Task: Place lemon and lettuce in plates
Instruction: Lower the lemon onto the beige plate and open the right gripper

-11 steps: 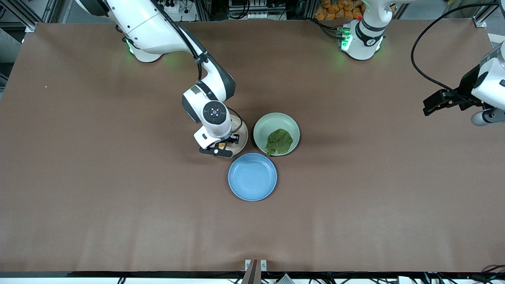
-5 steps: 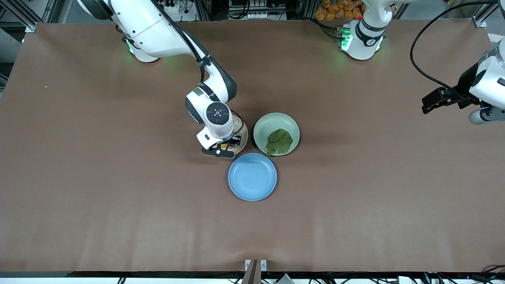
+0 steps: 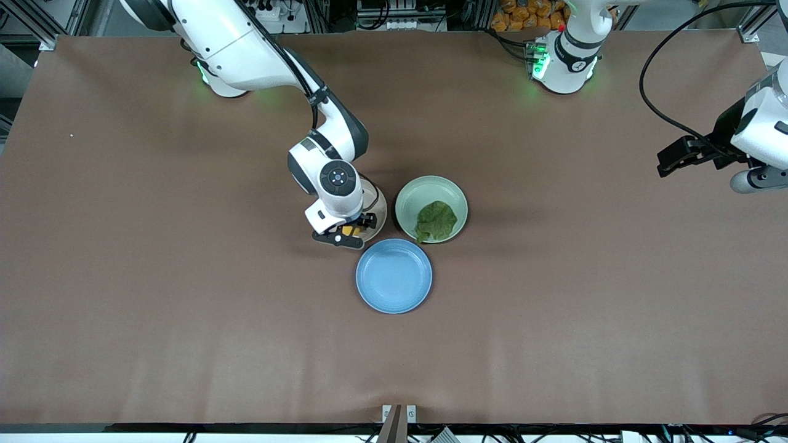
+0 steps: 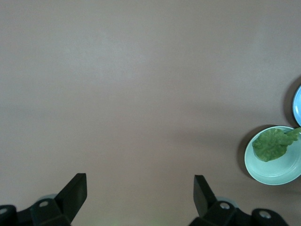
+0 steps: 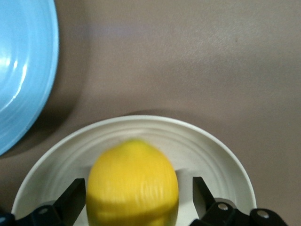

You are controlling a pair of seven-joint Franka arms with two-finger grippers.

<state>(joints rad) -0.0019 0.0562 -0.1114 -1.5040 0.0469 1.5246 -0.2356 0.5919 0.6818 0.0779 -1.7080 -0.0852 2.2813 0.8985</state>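
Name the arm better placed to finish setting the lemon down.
Right. The right gripper is already over the beige plate, fingers open either side of the lemon. The left gripper waits open at the left arm's end of the table.

A bright yellow oval lemon with faintly dimpled skin sits in a pale beige-pink round matte plate — creamy white up close. The ruffled dark green lettuce leaf lies in a pale mint green round plate. A plain light blue round plate and the flat brown table covering carry no pattern — both unmarked.
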